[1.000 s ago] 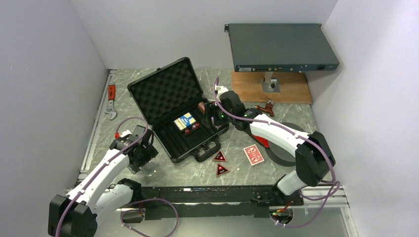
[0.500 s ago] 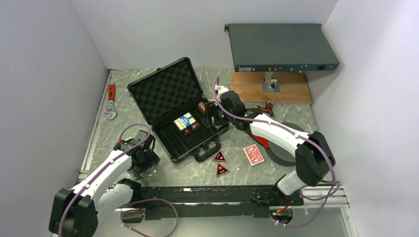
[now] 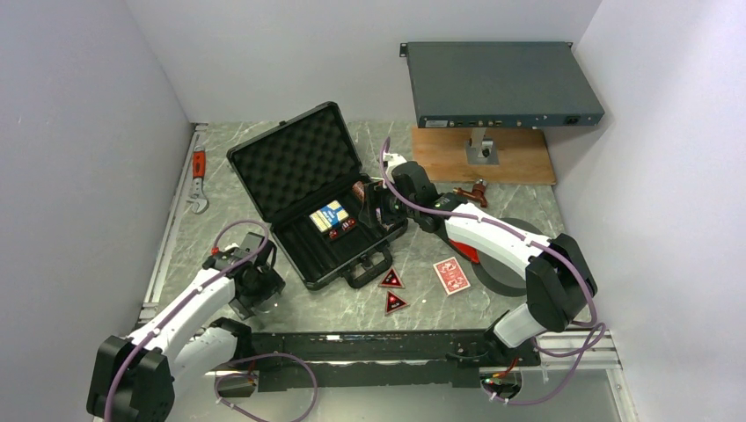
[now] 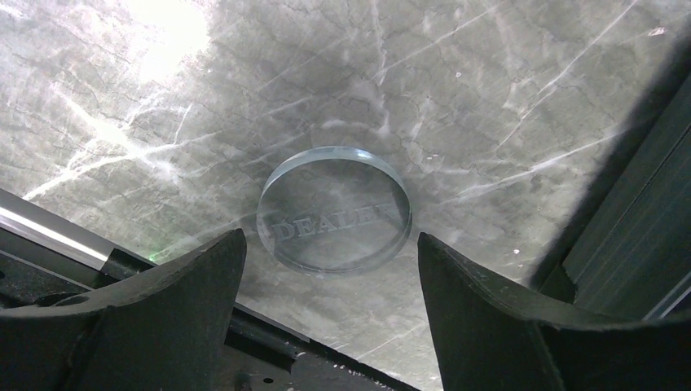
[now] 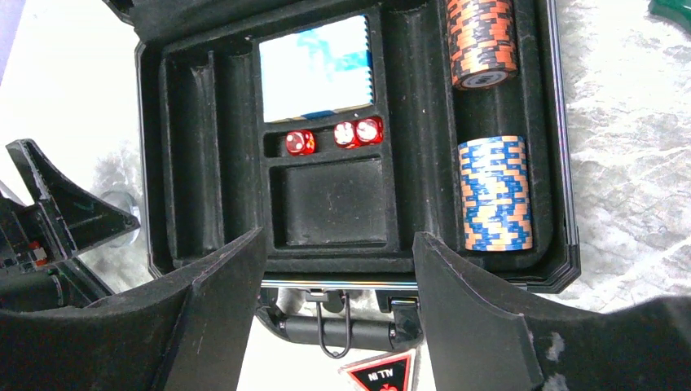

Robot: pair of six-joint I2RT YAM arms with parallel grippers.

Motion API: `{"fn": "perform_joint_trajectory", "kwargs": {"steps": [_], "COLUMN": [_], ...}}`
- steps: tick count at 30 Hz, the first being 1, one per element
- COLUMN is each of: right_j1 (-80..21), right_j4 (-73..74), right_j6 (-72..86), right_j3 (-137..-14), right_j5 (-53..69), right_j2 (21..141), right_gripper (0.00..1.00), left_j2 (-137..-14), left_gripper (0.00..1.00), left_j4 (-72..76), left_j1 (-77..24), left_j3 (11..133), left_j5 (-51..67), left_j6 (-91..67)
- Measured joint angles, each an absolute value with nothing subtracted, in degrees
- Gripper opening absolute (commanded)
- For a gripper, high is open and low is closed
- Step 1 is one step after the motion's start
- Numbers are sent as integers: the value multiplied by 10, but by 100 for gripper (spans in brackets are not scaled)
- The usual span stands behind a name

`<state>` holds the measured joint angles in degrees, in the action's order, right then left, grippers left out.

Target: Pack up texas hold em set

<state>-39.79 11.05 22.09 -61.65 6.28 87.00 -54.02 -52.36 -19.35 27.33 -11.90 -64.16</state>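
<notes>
**Left gripper** [image 4: 330,305]: jaws apart, clamping nothing. A clear round dealer button [image 4: 334,210] lies flat on the marble table [image 4: 489,98], framed between the two fingers [image 4: 163,314]. Its "DEALER" lettering is legible. Contact between fingers and button cannot be told. From above, this gripper is near the table's front edge, apart from the case.

**Right gripper** [image 5: 338,322]: jaws apart, holding nothing. It hangs over the right-hand side of the open black briefcase [image 3: 303,171], well behind the handle [image 5: 334,332].

**Case tray, right wrist view:**
- Blue card deck [image 5: 316,69] sits in the far centre well.
- Three red dice [image 5: 300,142] sit in the slot just in front of it.
- An orange-black chip roll [image 5: 481,41] and a blue-orange chip roll [image 5: 495,194] lie end to end in one side channel.

**Lid:** raised, with the egg-crate foam [image 3: 290,154] showing.

**On the table outside the case, top view:**
- Two red-black triangular tokens [image 3: 391,280] lie just in front of the handle.
- Red card deck [image 3: 451,275] lies beside them, at the edge of a black round disc [image 3: 510,280] that is partly under the right arm.

**Farther out:** a grey rack-mount box [image 3: 501,83] stands on a post above a wooden board [image 3: 519,163], and a wrench [image 3: 199,180] lies at the table's far-left edge.
</notes>
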Motion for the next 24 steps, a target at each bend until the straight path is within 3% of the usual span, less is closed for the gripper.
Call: {"fn": "perform_joint_trajectory", "kwargs": {"steps": [18, 24], "right_j1": [-398, -398], "right_j4": [110, 110], "right_j6": [221, 221], "right_j3": [-616, -616], "right_j5": [65, 65], "right_j2": [873, 873], "right_gripper": [70, 70], "left_j2": [-567, -568], "left_gripper": [68, 71], "left_j4": [-520, -517], "left_j1": [-194, -194], "left_j3": [273, 274], "left_j5": [-133, -132], "left_j6": [-641, -637]}}
